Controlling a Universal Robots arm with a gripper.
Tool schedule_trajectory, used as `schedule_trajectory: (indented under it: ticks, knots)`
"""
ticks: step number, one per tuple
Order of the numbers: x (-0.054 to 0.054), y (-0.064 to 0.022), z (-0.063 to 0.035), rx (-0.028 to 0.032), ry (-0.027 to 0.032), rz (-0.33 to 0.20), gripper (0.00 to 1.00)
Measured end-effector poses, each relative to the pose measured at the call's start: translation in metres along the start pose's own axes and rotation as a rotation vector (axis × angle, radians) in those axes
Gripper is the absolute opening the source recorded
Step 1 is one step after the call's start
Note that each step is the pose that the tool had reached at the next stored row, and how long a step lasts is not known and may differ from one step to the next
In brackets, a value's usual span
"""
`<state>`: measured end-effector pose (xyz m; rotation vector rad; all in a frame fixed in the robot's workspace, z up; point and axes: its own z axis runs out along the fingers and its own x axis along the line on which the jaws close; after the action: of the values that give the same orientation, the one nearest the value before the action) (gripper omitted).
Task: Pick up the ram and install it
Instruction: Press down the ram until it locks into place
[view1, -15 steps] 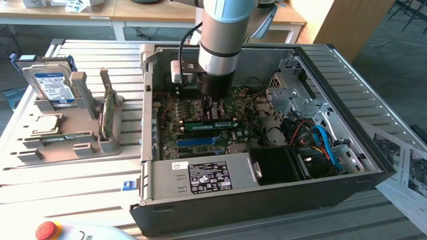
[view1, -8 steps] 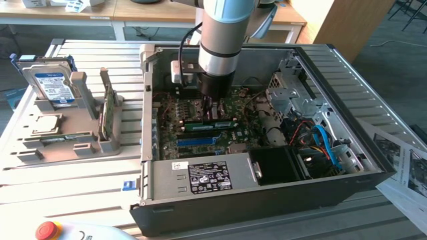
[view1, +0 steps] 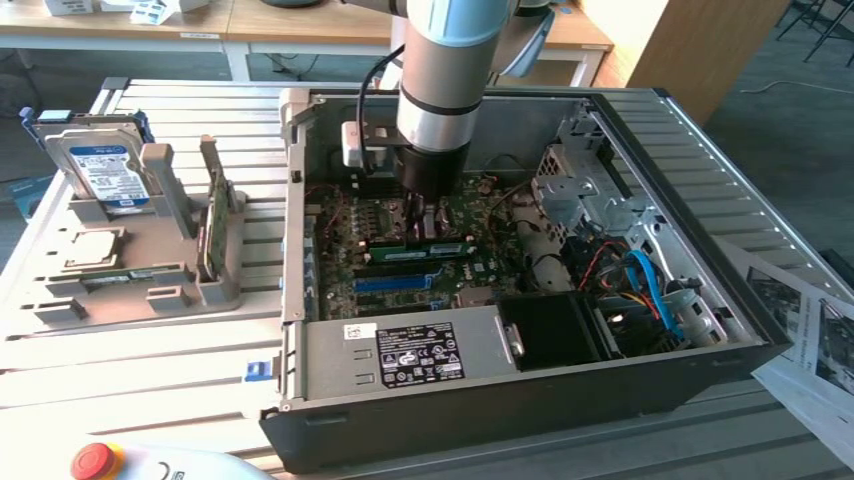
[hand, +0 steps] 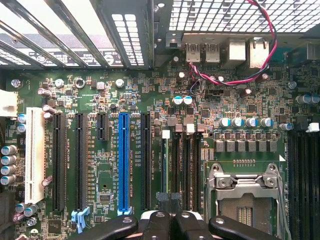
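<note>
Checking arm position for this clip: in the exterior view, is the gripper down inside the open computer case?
Yes, the gripper reaches down into the computer case, just above the motherboard.

Behind gripper: long light wooden desk (view1: 287, 28) on white legs. Beyond it toward exterior view's right: tall plywood panel (view1: 687, 45), grey floor (view1: 787, 90), possibly carpet. Underneath: pale slatted metal worktable (view1: 147, 375), brightly sunlit.

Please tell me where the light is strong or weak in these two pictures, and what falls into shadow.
Exterior view: strong light washes out the slatted metal table; the open black computer case is dim inside. Wrist view: daylight glares through the perforated metal grille; the green motherboard is evenly lit, and the black gripper is dark.
</note>
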<state>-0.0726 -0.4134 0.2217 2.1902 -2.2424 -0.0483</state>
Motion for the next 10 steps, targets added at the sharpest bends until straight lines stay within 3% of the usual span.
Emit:
schedule_trajectory:
  ticks: [7,10]
  knots:
    - [-0.0001,-0.0001,-0.0004,0.0003,-0.0007,0.0,0.11]
    - [-0.0002,0.0002,-0.0082,0.0001,-0.0002,0.0,0.11]
